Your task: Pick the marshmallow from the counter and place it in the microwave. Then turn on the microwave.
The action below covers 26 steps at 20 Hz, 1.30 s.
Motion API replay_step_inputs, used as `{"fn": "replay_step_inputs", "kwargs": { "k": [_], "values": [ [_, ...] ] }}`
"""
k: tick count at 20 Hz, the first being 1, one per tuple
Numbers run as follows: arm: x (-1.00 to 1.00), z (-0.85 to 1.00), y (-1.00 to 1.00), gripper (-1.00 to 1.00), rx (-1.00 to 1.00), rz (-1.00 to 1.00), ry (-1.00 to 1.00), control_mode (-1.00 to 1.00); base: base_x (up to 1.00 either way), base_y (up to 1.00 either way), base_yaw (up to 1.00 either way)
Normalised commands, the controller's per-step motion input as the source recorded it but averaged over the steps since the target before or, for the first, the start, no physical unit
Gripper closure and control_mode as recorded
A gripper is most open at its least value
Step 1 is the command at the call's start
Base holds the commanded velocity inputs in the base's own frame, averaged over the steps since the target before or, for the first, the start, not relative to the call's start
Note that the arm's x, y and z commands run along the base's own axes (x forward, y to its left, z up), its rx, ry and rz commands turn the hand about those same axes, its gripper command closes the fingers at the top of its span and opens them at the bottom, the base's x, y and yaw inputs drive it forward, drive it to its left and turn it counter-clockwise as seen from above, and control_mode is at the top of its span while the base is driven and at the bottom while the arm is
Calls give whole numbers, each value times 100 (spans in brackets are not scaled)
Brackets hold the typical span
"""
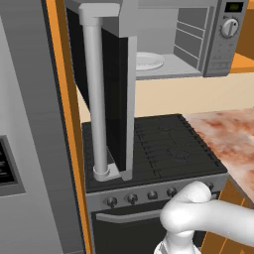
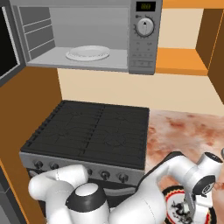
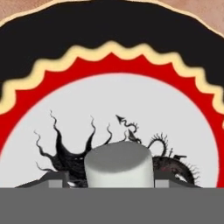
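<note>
Hand view has the marshmallow (image 3: 119,164) standing upright on a decorated plate (image 3: 109,39), between the gripper (image 3: 106,180) fingertips; whether they pinch it I cannot tell. Right base view shows the microwave (image 2: 142,52) door open above the stove (image 2: 87,131), the plate lying on the counter (image 2: 188,131) at near right.

Arm links: glossy white, smooth and rounded, tube-like, with bulbous elbow housings. Joint caps: dark grey to black, seen as a domed black ring on the large segment farthest back from the claw and as a dark band on the wrist housing just behind the claw. Gripper (image 2: 191,213): pale grey hand body, slim fingers. Finger tips (image 3: 56,179): small, dark grey, blocky, flat-topped. No cables or screws can be made out; a pale round emblem shows on the dark wrist cap.
</note>
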Motion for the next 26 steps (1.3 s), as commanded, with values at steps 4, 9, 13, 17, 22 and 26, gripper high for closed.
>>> {"fn": "replay_step_inputs", "kwargs": {
  "k": [4,9,13,17,22,26],
  "values": [
    [-26,-39,-14,100,1,-6,0,-100,0,0,0],
    [-7,-19,-1,100,0,0,-1,-100,0,0,0],
    [-3,-2,5,100,-1,3,0,-100,0,0,0],
    [-9,19,16,100,-4,4,0,-100,0,0,0],
    [-7,21,34,100,-6,5,-1,-100,0,0,0],
    [-8,29,51,100,-8,5,-5,-100,0,0,0]
  ]
}}
